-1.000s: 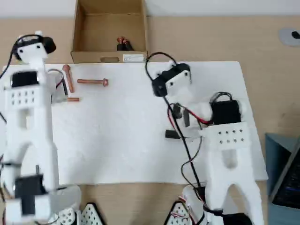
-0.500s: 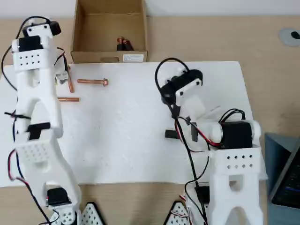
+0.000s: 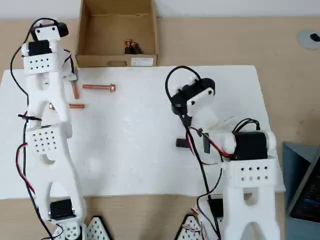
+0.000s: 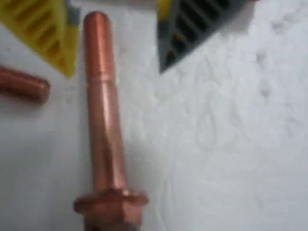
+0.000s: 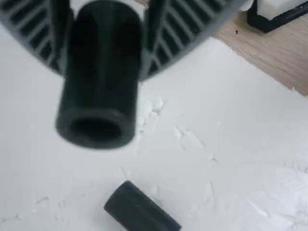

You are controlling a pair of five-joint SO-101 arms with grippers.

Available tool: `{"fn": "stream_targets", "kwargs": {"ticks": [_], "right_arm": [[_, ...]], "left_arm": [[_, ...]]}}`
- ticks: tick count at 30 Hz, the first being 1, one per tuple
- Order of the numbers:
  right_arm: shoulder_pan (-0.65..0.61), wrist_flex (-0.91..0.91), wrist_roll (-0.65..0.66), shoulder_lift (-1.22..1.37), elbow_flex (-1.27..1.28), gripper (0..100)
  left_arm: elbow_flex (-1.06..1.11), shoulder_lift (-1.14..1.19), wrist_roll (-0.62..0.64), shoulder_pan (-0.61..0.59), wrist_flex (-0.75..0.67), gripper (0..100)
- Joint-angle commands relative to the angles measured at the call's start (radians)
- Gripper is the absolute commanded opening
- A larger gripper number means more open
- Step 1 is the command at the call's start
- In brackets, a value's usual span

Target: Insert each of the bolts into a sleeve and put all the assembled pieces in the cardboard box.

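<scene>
**A:** Why is the left arm stretched out to the far corner of the white sheet (image 3: 130, 150)?

**B:** That's where the loose bolts lie, near the cardboard box (image 3: 85, 35). The left fingers (image 4: 43, 33) are spread, one on each side of a bolt (image 4: 103, 130) close to its plain tip. As far as I can tell they aren't touching it. The bolt lies flat on the sheet, with its hexagonal head at the end away from the fingers.

**A:** So they're placed to close on it?

**B:** I'd say so. A second bolt (image 4: 24, 85) lies just beside one finger, so a sloppy squeeze could nudge it or set the round shaft rolling.

**A:** And the other arm?

**B:** The right fingers (image 5: 192, 24) are pinching a black sleeve (image 5: 96, 110) across its body, lifted clear of the sheet. The open end sticks out past the fingertips. My guess is that this keeps the hole free for a bolt to slide in.

**A:** Any spare sleeve?

**B:** One more sleeve (image 5: 139, 209) lies on the sheet, near the held one. The sheet itself rests on the wooden tabletop (image 3: 290, 90).

**A:** How far along is the job?

**B:** Partway, I think. Finished pieces (image 3: 131, 46) already sit inside the box against its near wall, though I can't count them. Lining the bolt up with the hole looks like the fiddly part to come
</scene>
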Motion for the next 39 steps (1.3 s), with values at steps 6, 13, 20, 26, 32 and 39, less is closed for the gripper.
{"fn": "stream_targets", "kwargs": {"ticks": [6,13,20,26,32,39], "right_arm": [[0.013,-0.018,-0.006,-0.025,0.004,1.0],[0.013,-0.017,-0.006,-0.025,0.004,1.0],[0.013,-0.017,-0.006,-0.025,0.004,1.0],[0.013,-0.017,-0.006,-0.025,0.004,1.0],[0.010,-0.017,-0.006,-0.027,0.004,1.0],[0.012,-0.012,-0.006,-0.030,-0.004,1.0]], "left_arm": [[-0.164,0.076,-0.017,-0.011,-0.040,13],[-0.158,0.114,-0.015,-0.011,-0.098,13],[-0.160,0.180,-0.014,-0.018,-0.146,13],[-0.164,0.232,-0.012,-0.043,-0.152,12],[-0.167,0.232,-0.012,-0.041,-0.147,5],[-0.184,0.232,-0.011,-0.041,-0.104,0]]}}
